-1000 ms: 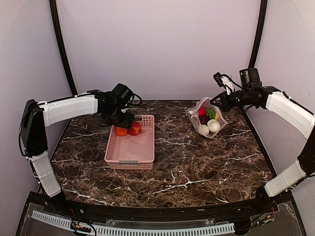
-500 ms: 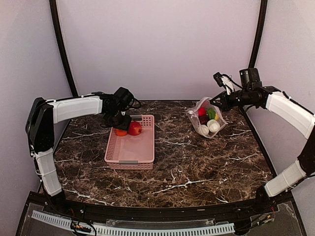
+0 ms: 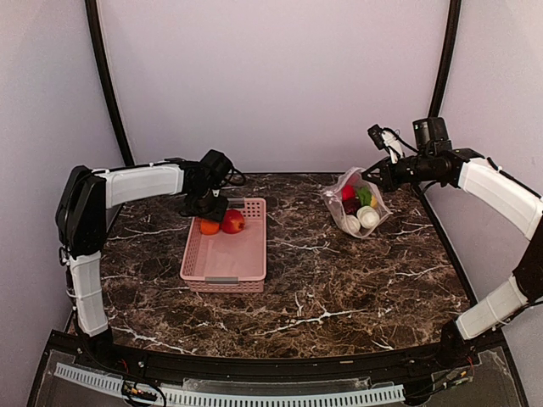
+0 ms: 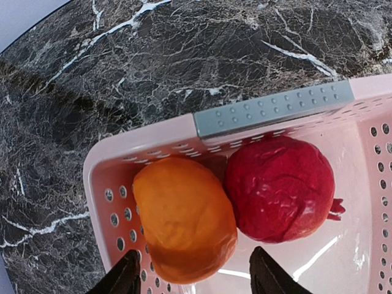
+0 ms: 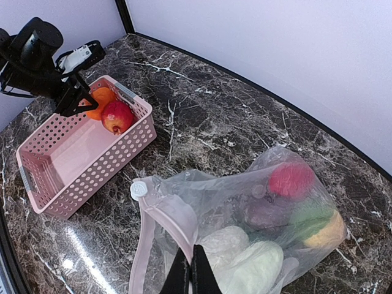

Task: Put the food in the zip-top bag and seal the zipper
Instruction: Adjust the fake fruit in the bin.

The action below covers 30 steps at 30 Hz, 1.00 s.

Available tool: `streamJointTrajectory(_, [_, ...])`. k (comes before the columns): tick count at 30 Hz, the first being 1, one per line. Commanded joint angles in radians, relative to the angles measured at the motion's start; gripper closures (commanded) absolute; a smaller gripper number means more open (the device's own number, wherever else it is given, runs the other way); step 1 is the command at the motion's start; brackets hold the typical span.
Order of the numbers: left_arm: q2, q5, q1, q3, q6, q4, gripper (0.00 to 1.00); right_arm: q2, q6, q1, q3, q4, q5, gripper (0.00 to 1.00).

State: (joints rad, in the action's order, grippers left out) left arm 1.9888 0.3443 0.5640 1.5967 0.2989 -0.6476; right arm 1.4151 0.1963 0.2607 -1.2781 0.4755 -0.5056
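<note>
**A:** Top view, light?

**B:** Bright, soft and even on my feed, coming from above. Shadows are faint. Veining on the dark worktop point(image 3: 356, 280) stays readable. The poles point(image 3: 103, 85) at the frame sides bow, so the lens distorts there.

**A:** Left wrist?

**B:** Sharp. I get white glare streaks on the pink basket point(image 4: 141, 139) floor, lower right. There's a shadow under the orange piece point(image 4: 184, 226). The left claw point(image 4: 193, 277) at the bottom edge reads dark and slightly soft.

**A:** Right wrist?

**B:** Hot spots on the worktop, lower left. Glints run across the zip-top bag point(image 5: 245, 208) film. The right claw point(image 5: 188, 271) is near-black and close to the lens, so I can't read detail.
</note>
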Motion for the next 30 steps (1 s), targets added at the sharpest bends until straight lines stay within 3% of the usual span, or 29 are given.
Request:
streamJointTrajectory(1, [0.026,-0.009,-0.016,0.043,-0.010,-0.004,0.41,-0.003,-0.011,-0.002,-0.025,-0.004,-0.018,1.00])
streamJointTrajectory(24, [0.102,0.021,-0.027,0.069,-0.006,-0.014,0.45,-0.003,-0.014,-0.002,-0.033,0.010,-0.030,1.00])
streamJointTrajectory(30, [0.102,0.021,-0.027,0.076,-0.010,-0.024,0.51,0.003,-0.015,-0.002,-0.038,0.014,-0.033,1.00])
